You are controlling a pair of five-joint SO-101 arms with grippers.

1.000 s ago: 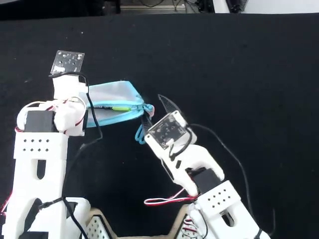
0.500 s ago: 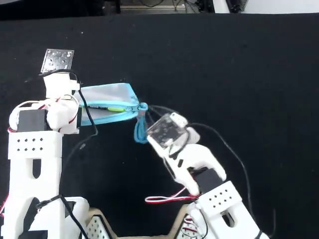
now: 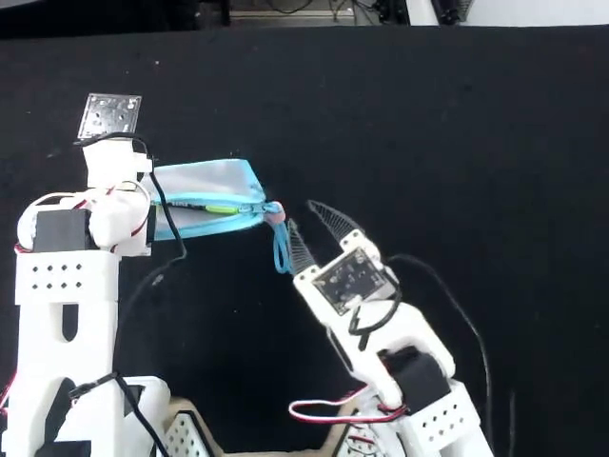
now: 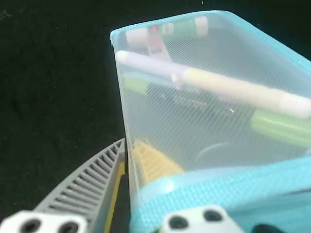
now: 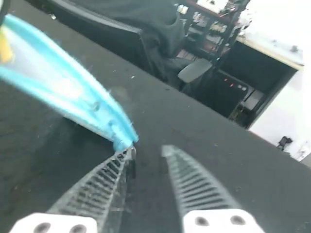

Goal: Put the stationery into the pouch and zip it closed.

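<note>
One pouch (image 3: pixel 205 186) runs side to side, strap end facing right tool (image 3: pixel 300 215).

Frosted pouch (image 4: pixel 194 145), turquoise trim (black table (image 3: pixel 457 114))

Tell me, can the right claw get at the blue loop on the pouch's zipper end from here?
Probably yes. The right claw is open, one finger right beside the blue loop at the pouch end, nothing between them. The left claw grips the other end.
</note>
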